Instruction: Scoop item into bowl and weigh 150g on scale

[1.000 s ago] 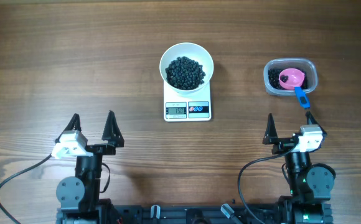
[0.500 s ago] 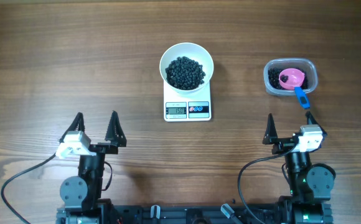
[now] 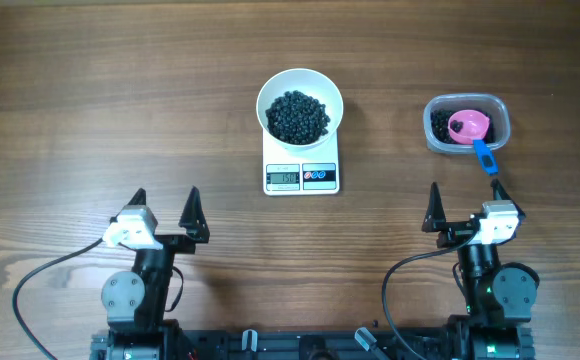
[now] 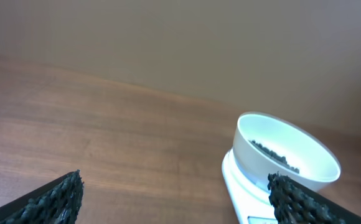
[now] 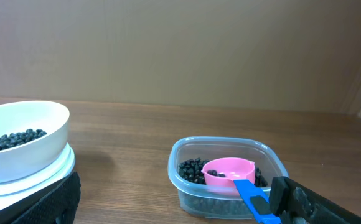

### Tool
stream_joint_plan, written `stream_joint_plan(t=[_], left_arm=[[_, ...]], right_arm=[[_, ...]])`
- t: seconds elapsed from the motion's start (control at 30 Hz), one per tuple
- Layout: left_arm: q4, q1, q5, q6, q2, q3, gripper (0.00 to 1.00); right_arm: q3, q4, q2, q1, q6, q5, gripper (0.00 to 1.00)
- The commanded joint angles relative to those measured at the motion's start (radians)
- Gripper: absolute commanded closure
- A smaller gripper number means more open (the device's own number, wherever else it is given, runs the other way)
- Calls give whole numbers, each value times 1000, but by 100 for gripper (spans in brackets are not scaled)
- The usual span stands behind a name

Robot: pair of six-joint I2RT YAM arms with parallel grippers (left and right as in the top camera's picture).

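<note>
Since a moment ago the left gripper (image 3: 166, 198) has slid a little to its right and back toward its own base, while the right gripper (image 3: 466, 195) has not moved. Both grippers are spread as wide as they go and hold nothing. They are raised and well apart from everything, most likely so that nothing pushes on the scale (image 3: 301, 163) and spoils its number.

Ahead of the left gripper and off to its right, the white bowl (image 3: 266, 92) sits on top of the scale, so the scale can weigh what is inside. A heap of little black beads (image 3: 298, 116) fills the middle of the bowl. From the right gripper, the bowl is ahead and to its left.

Straight ahead of the right gripper, and near it, stands the clear tub (image 3: 429, 135) with more beads. The pink scoop (image 3: 468, 125) rests in the tub with its blue handle (image 3: 484, 155) poking out toward that gripper, easy to pick up if more beads are needed.

The numbers on the scale are too small to read, but the scooping looks finished
</note>
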Motion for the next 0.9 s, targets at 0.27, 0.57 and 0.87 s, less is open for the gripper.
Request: stream_joint_plan(t=[0.27, 0.57, 0.87], left_arm=[[-3, 5, 64, 142, -11, -8, 0], [-13, 5, -48, 174, -11, -8, 0], [-18, 11, -89, 183, -11, -8, 0]], right_arm=[[-2, 1, -7, 7, -12, 6, 0], [-2, 1, -7, 7, -12, 6, 0], [-2, 1, -7, 7, -12, 6, 0]])
